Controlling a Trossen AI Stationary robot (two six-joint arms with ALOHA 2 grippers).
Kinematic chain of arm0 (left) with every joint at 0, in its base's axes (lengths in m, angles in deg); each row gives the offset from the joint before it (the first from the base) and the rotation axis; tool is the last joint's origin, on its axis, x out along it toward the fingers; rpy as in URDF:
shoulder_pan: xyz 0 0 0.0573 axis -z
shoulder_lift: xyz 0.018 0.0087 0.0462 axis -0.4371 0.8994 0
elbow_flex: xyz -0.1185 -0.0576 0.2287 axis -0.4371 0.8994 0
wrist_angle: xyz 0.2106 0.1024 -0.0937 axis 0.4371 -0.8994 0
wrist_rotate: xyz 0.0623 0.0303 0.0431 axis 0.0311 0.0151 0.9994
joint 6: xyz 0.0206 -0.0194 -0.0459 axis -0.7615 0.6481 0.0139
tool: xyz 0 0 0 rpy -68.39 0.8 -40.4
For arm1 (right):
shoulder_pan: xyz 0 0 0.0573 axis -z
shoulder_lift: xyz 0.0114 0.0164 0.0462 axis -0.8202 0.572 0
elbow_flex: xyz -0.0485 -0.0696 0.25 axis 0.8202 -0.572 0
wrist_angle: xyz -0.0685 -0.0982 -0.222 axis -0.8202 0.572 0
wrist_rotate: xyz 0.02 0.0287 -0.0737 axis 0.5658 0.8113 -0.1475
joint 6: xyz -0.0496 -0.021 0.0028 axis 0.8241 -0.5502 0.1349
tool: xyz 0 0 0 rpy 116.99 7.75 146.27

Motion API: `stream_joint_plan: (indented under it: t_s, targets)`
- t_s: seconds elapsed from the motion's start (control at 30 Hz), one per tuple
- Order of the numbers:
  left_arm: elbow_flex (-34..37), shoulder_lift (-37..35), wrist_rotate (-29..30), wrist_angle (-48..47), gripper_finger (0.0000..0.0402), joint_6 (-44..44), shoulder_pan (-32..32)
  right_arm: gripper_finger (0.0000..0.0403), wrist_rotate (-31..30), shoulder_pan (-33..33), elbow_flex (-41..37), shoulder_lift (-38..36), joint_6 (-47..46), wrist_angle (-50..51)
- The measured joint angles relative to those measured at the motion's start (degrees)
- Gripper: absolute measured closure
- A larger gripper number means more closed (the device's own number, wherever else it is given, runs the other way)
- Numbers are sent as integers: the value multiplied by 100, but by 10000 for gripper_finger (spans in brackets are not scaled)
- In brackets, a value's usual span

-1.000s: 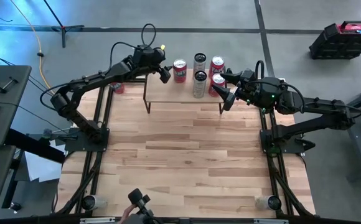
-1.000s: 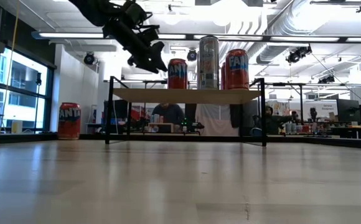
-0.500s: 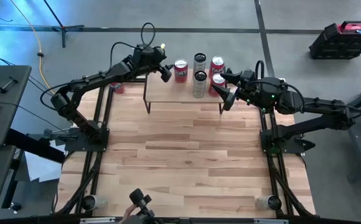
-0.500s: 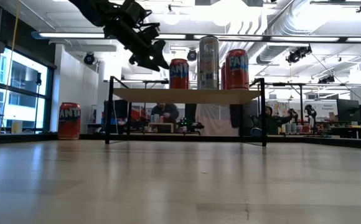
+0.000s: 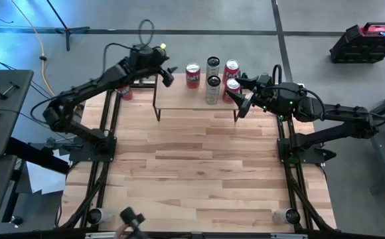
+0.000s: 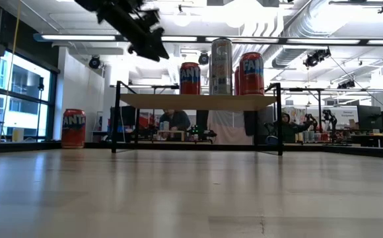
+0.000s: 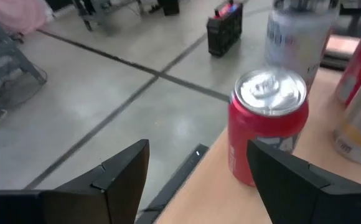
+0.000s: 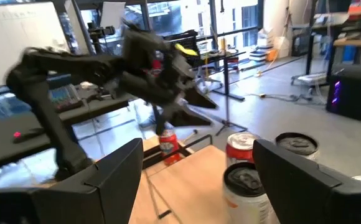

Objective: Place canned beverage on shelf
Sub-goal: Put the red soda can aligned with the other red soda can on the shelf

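Red can stands on the shelf; both claws gape empty.

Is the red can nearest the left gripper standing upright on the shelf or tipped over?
Upright. The red can stands on the shelf with its silver lid facing up, and the open left gripper is clear of it.

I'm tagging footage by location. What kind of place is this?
Probably a robotics lab or workshop: a wooden table with two mounted arms, exposed ceiling ducts, desks with equipment behind, and cans set out on a small shelf.
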Motion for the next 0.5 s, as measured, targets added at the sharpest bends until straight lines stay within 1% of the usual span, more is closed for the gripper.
stream_joint_plan:
  t_s: [0.13, 0.23, 0.33, 0.5]
  targets:
    - [-7, -561, -1, -312, 142, 127, -147, 116, -79, 0, 0, -1, 328, -32]
    - [-7, -903, -51, -777, 142, 144, -314, 116, -81, 0, 0, 0, 458, -124]
    - [-7, -1148, -210, -1484, 142, 138, -570, 116, -84, 0, 0, -1, 469, -217]
    - [-7, -1385, -114, -2878, 142, 44, -1162, 116, -275, 0, 0, -1, 422, -260]
